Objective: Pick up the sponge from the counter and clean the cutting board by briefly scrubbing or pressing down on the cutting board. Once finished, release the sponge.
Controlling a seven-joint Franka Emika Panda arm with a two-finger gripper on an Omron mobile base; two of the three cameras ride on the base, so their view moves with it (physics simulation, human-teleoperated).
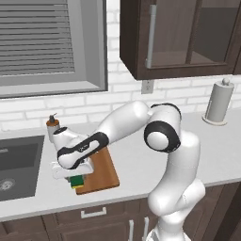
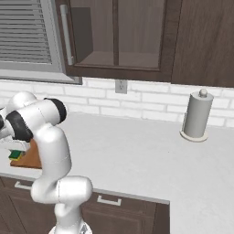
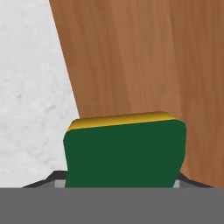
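**A:** Starting at the left of the left base view, what's there?

**B:** The dark sink (image 1: 18, 164) sunk into the counter (image 1: 141, 160), under the window (image 1: 47, 42). Just right of it, at about ten o'clock from the arm's hand, stands a small pale bottle (image 1: 52, 126) with a dark pump top.

**A:** And the sponge?

**B:** The sponge (image 1: 76, 180) sits at the near left corner of the cutting board (image 1: 101, 172), directly under the gripper (image 1: 75, 176). In the hand view the sponge (image 3: 124, 153) shows green side toward the camera, with a yellow strip along its twelve o'clock edge, over the cutting board (image 3: 144, 57); the pale counter (image 3: 30, 96) lies at nine o'clock.

**A:** Is the gripper clamped on it?

**B:** The sponge sits between the fingers, filling the space where the tips would rise, so it looks gripped. Whether it presses on the board I cannot tell.

**A:** Further right?

**B:** The white arm (image 1: 164, 136) bends back over the counter, and at its two o'clock a paper towel roll (image 1: 219, 102) stands upright near the brick wall. In the right base view the sponge (image 2: 16, 155) peeks out green beside the arm, on the cutting board (image 2: 31, 156); the paper towel roll (image 2: 196, 115) stands well apart at three o'clock, with a wall outlet (image 2: 120, 86) below the cabinets.
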